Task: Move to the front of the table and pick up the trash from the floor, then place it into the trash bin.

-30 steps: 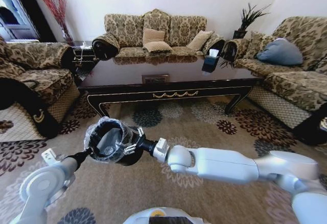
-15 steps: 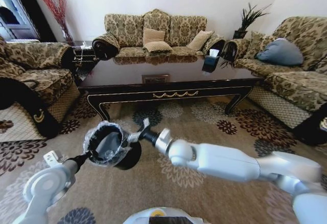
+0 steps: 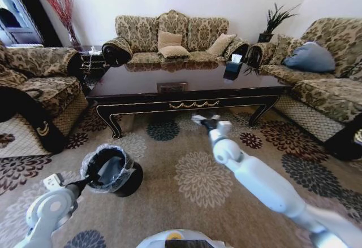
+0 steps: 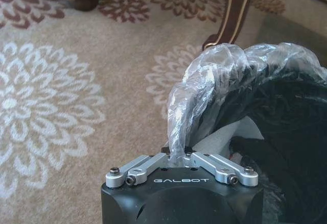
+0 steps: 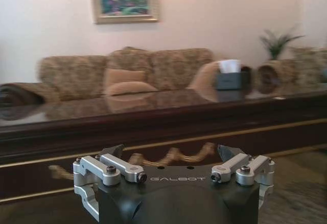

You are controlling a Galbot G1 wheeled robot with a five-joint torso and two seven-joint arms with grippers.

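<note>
The black trash bin (image 3: pixel 113 172) with its clear liner is being lowered toward the carpet at my lower left. My left gripper (image 3: pixel 83 184) is shut on its lined rim (image 4: pixel 204 96), seen close in the left wrist view, where the left gripper (image 4: pixel 179 157) pinches the plastic. A white crumpled piece of trash (image 4: pixel 227 134) lies inside the bin. My right gripper (image 3: pixel 203 120) reaches forward over the carpet just before the table (image 3: pixel 186 84), open and holding nothing. In the right wrist view the right gripper (image 5: pixel 172 155) faces the table's gold-trimmed front edge (image 5: pixel 153 137).
Patterned sofas (image 3: pixel 172 36) ring the table at the back, with one at the left (image 3: pixel 34 84) and one at the right (image 3: pixel 322 78). A dark tissue box (image 3: pixel 233 67) stands on the tabletop. Flowered carpet (image 3: pixel 198 174) lies open between me and the table.
My right arm has swung away from the bin's mouth and forward toward the table. The bin has come down and to the left, with the left gripper still on its rim.
</note>
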